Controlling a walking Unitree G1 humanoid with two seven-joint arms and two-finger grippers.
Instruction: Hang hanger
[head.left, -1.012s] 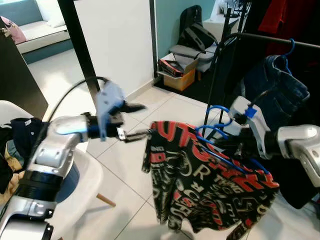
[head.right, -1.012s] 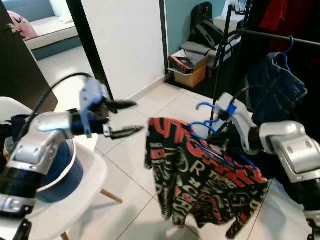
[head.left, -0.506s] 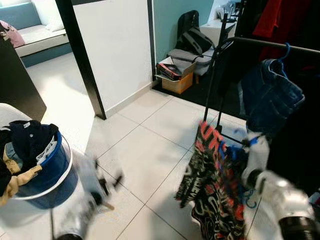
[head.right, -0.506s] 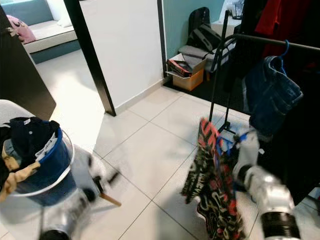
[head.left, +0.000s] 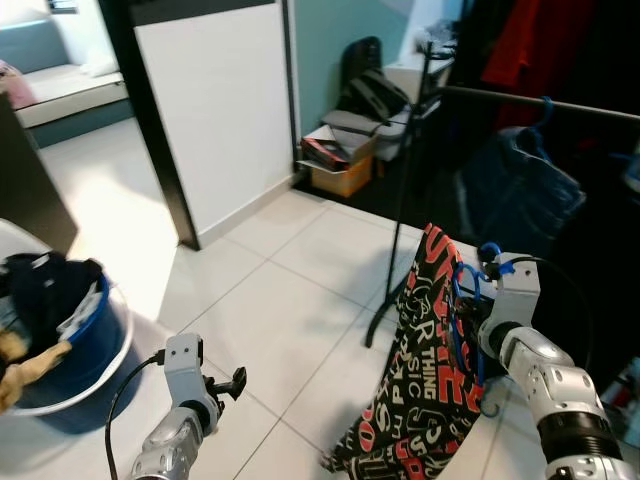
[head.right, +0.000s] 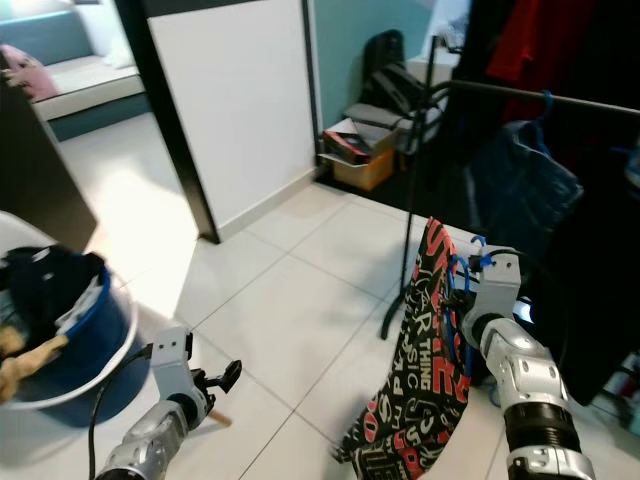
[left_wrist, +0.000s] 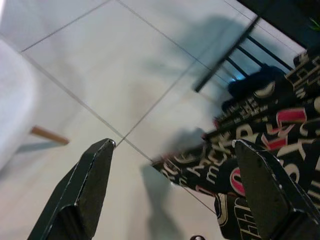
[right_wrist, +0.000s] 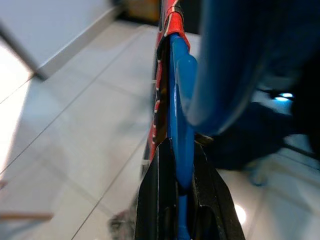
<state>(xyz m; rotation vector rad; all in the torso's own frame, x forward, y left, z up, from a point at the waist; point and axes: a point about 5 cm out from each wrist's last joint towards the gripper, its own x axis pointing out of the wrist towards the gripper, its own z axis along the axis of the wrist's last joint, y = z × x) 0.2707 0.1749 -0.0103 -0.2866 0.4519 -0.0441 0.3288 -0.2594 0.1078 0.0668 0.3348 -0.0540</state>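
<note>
Right gripper (right_wrist: 177, 200) carries shirt on hanger toward rail.
Fingers pinch blue hanger (head.right: 462, 285), so shirt (head.right: 420, 370) hangs free below rail (head.right: 540, 97); left gripper (left_wrist: 175, 190) spread wide, idle, low.

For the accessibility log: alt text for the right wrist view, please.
The right hand is shut on a blue hanger carrying a red-and-black printed shirt, seen edge-on above pale floor tiles.
</note>
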